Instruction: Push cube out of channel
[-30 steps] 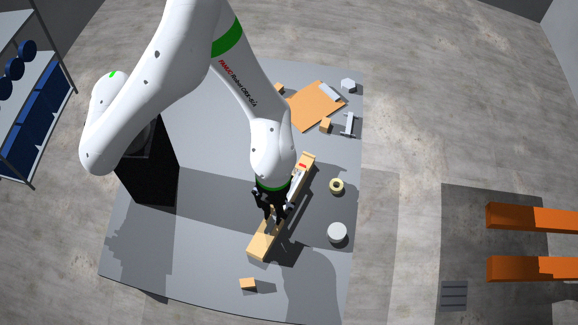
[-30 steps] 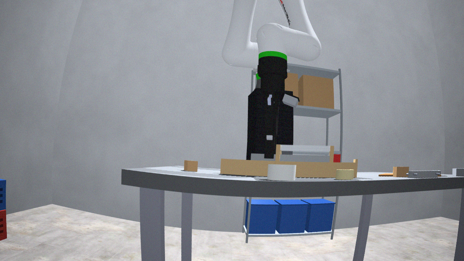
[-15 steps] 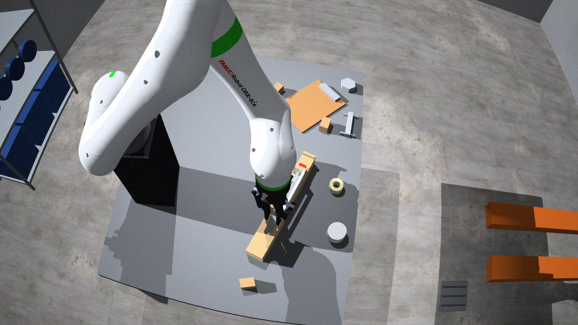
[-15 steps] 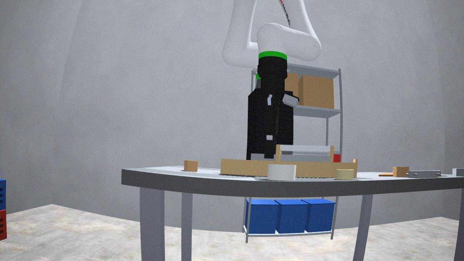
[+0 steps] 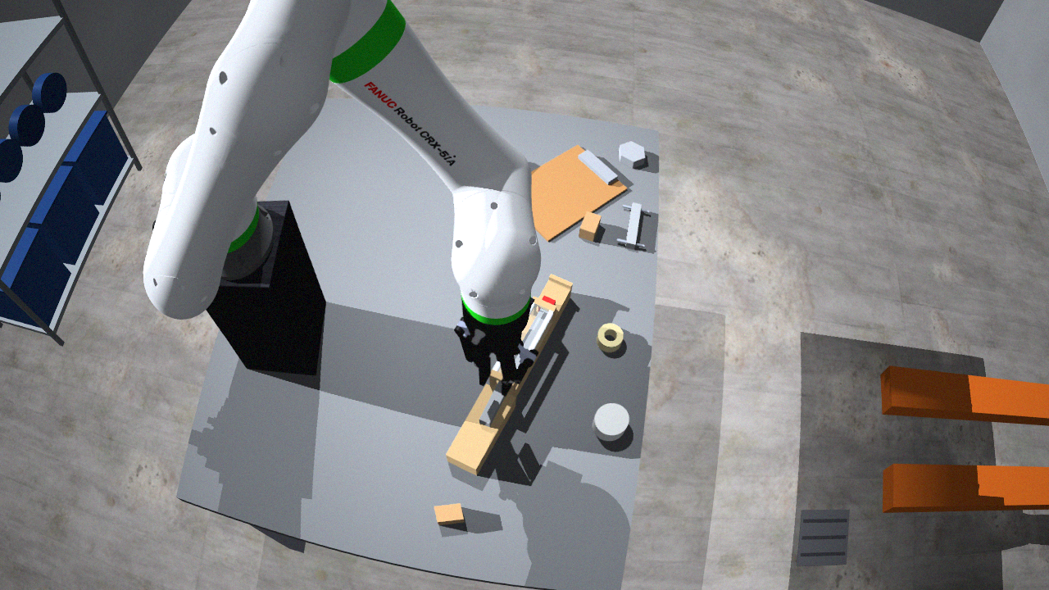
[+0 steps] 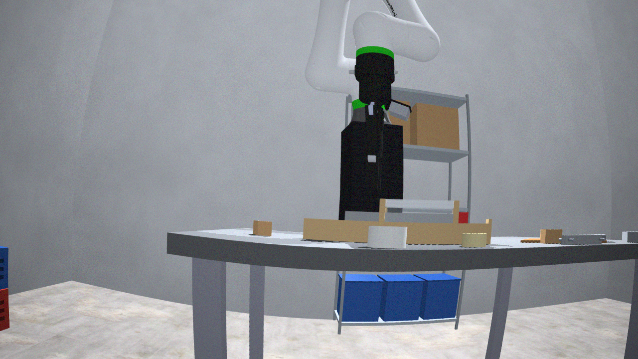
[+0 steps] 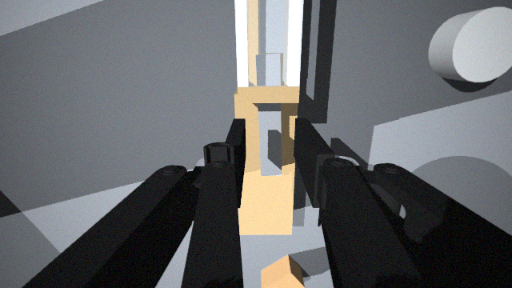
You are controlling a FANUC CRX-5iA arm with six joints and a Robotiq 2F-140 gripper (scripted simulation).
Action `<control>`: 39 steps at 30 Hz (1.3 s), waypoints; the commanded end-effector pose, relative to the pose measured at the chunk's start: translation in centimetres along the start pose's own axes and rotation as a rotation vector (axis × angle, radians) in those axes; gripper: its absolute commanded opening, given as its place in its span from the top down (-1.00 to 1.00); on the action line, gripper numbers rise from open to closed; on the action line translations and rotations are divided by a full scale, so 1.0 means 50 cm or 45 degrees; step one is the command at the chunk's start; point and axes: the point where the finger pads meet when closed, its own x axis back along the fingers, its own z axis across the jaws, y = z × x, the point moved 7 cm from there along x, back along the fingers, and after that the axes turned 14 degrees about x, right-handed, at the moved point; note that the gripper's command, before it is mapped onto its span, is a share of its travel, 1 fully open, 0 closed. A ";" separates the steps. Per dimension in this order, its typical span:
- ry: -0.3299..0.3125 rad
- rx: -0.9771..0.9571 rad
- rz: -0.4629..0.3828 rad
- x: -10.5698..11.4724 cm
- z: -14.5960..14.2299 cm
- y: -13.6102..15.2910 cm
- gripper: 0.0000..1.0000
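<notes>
Black two-finger gripper: held part-way open, nothing gripped, over long tan wooden channel | small red cube: seen past channel's clear roof, by raised lip | judged: push not yet done; cube not yet grabbed and lifted

We see a thick white arm with smooth, rounded joints and small dark screw dots set into its shell. Bright green bands ring the joints, and one wraps the wrist. Along the forearm runs lettering, "FANUC" in red and "Robot CRX-5iA" in black. The gripper is matte black, with long flat link bars, round pivot pins and two slim straight fingers.
</notes>
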 end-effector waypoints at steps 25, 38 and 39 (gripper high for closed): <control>0.001 0.000 0.000 0.007 0.001 0.000 0.39; 0.001 0.000 0.000 0.007 -0.027 0.118 0.80; 0.001 0.000 0.000 0.007 -0.033 0.138 0.80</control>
